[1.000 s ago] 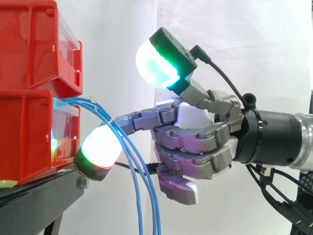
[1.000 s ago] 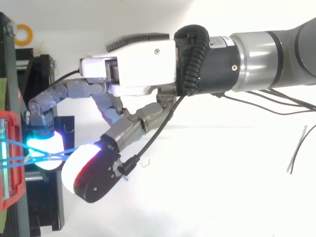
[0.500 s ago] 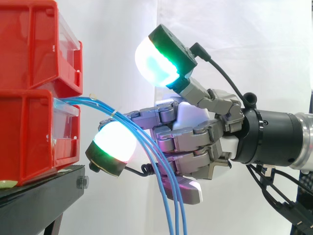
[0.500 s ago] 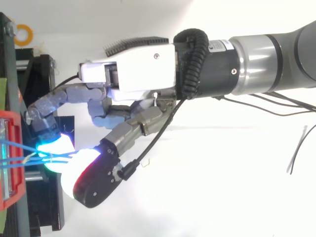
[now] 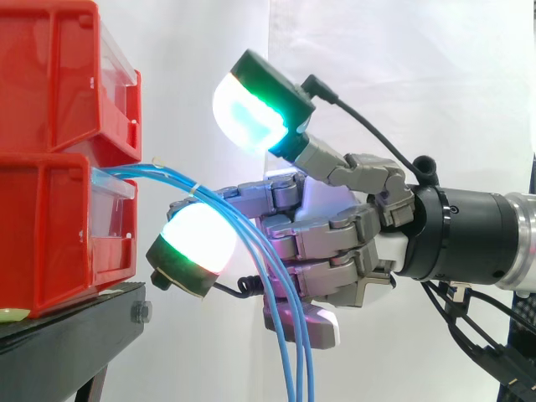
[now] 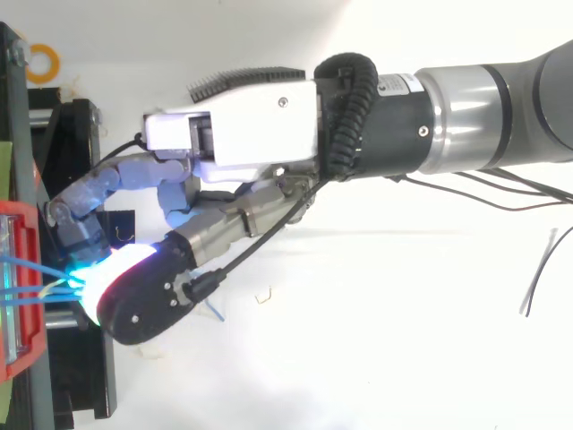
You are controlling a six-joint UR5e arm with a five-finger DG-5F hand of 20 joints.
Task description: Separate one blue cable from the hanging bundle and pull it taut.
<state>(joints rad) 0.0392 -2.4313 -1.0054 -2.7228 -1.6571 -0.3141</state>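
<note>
I have the hand (image 5: 335, 243) coming in from the right, level with the lower of two stacked red bins. The upper red bin (image 5: 50, 75) sits on the lower red bin (image 5: 42, 234), and both rest on the black stand (image 5: 67, 335) in front of the white curtain (image 5: 419, 67).

The blue cables (image 5: 172, 176) leave the top front of the lower bin as a tight bunch. They arc out to the right and then drop down past the bottom of the side view. I count three strands where they hang free. Closer to the bin they overlap and I cannot count them reliably.

The hand is not gripping anything. One finger reaches straight out towards the bins, and its pad (image 5: 199, 241) glows white with a green rim just below the arc of the cables. The strands cross in front of that finger, but I cannot tell whether they rest on it. The thumb is raised well above, and its pad (image 5: 243, 113) glows white, cyan and green, clear of the cables. The remaining fingers are curled in against the palm.

From above, the white back of the hand (image 6: 233, 134) lies sideways, with the thumb pad over the finger pad beside the bin edge. One yellow ring (image 6: 43, 63) lies near the top left corner.
</note>
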